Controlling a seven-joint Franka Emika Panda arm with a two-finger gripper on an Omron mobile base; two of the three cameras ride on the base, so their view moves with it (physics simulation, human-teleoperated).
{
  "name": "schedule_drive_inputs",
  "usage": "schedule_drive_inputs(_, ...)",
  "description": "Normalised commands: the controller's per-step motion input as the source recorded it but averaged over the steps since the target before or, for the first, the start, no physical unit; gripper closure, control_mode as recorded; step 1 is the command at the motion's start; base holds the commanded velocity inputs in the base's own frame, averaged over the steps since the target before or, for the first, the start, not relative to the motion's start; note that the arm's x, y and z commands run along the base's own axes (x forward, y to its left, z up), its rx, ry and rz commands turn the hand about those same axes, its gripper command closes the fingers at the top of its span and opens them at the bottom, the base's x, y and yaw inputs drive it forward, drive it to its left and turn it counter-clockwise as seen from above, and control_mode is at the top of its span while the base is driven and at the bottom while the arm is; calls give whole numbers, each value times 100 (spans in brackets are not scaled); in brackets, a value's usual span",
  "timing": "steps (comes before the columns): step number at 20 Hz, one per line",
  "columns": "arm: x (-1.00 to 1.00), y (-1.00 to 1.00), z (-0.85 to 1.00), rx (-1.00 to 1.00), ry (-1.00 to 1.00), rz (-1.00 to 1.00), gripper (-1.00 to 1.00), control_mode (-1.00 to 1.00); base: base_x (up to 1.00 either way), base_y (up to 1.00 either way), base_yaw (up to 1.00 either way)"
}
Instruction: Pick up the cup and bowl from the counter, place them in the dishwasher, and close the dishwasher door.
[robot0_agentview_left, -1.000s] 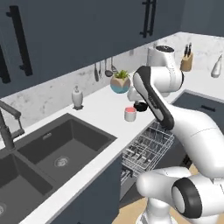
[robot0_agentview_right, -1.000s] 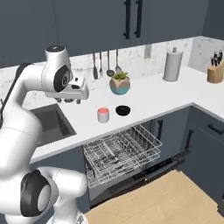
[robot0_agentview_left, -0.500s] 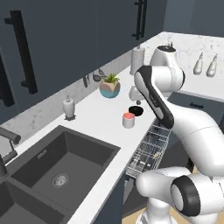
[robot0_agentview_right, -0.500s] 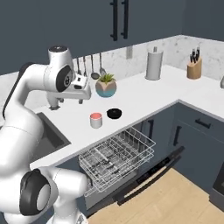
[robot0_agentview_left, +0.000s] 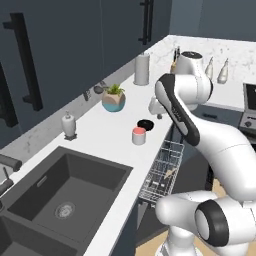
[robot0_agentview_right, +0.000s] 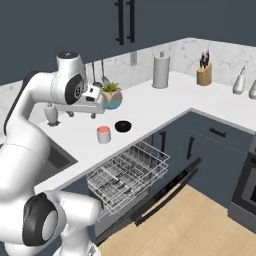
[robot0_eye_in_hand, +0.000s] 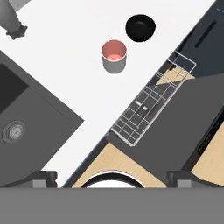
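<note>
The red cup stands upright on the white counter, with the black bowl close beside it, not touching. My gripper hangs well above the counter, pointing down, open and empty, apart from both. Below the counter edge the dishwasher's wire rack is pulled out. The dishwasher door lies folded down and open.
A dark sink is set into the counter. A teal plant pot, soap dispenser, paper towel roll, knife block and bottles line the back. An oven stands at the right.
Both base views have shifted, so the base has driven; counter items now sit further along. The arm keeps the same pose, gripper still open. Cup and bowl have not moved on the counter.
</note>
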Motion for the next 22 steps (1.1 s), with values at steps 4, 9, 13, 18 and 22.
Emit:
schedule_drive_inputs(4, 0, 0, 0, 0, 0, 0, -100, 100, 11, 28, -17)
schedule_drive_inputs(9, 33, 1, -2, 0, 2, -12, -100, -100, 0, 0, 0)
schedule_drive_inputs(13, 86, -39, -15, 3, 2, -12, -100, -100, 0, 0, 0)
schedule_drive_inputs(18, 99, -59, -42, 9, 5, -18, -100, -100, 0, 0, 0)
schedule_drive_inputs(22, 87, -8, -57, 14, 2, -9, -100, -100, 0, 0, 0)
